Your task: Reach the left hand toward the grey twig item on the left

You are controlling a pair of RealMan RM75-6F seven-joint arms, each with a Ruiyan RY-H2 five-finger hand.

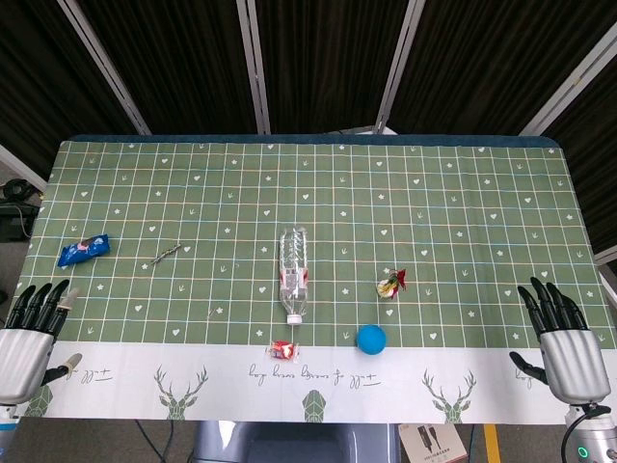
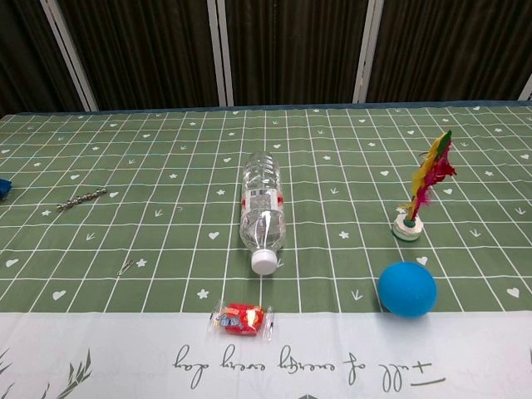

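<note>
The grey twig item (image 1: 167, 255) is a thin, short stick lying on the green checked cloth at the left; the chest view shows the twig (image 2: 82, 199) at its far left. My left hand (image 1: 29, 333) hovers over the table's near left corner, fingers spread and holding nothing, well short of the twig. At the near right corner my right hand (image 1: 564, 336) is likewise open with its fingers apart. Neither hand appears in the chest view.
A blue snack packet (image 1: 84, 250) lies left of the twig. A clear bottle (image 1: 293, 272) lies on its side mid-table, with a red candy (image 1: 283, 348), a blue ball (image 1: 371, 338), a feathered shuttlecock (image 1: 392, 284) and a small clip (image 2: 126, 267) nearby.
</note>
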